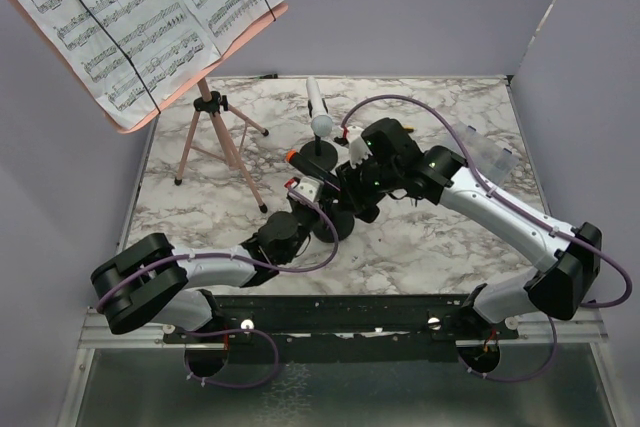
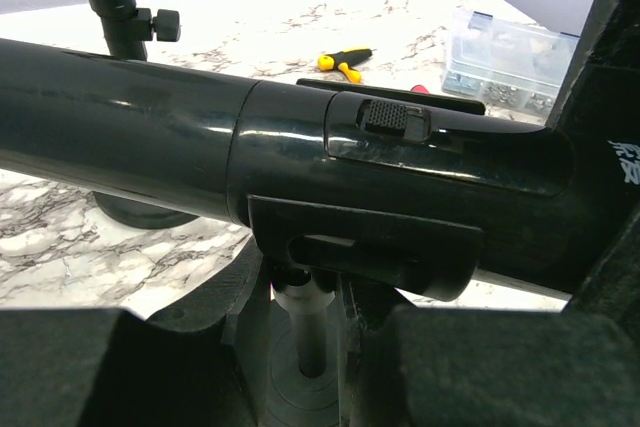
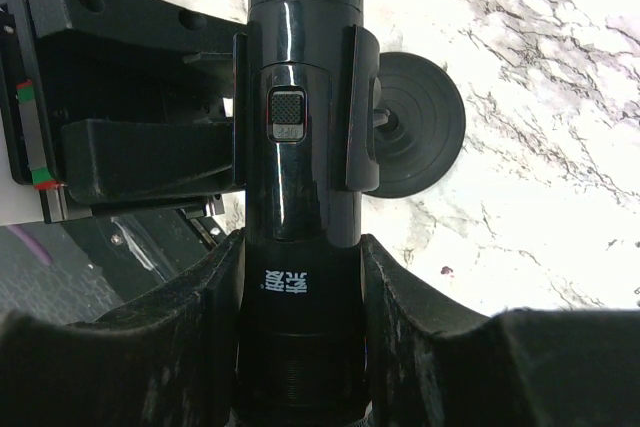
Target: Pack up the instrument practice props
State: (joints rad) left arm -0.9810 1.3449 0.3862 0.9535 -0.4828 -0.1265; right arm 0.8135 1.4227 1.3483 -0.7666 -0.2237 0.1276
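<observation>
The black microphone [image 2: 150,117] lies in the clip [image 2: 360,242] of a black round-based holder. My left gripper [image 2: 320,347] is shut on that holder's thin stem [image 2: 305,317] just under the clip; in the top view it [image 1: 322,209] is at the table's middle. My right gripper [image 3: 300,327] is shut on the black microphone's [image 3: 300,47] head end, with the holder's base [image 3: 415,137] below it. The white microphone [image 1: 317,107] stands in the second holder [image 1: 320,152] behind. The pink tripod music rest [image 1: 215,137] carries the white sheet-music pages [image 1: 140,17] at the back left.
A clear plastic compartment box [image 1: 485,147] lies at the right of the marble table [image 1: 440,237]; it also shows in the left wrist view [image 2: 510,67]. A screwdriver with a yellow-and-black handle [image 2: 345,59] lies near it. Grey walls close the left, back and right sides.
</observation>
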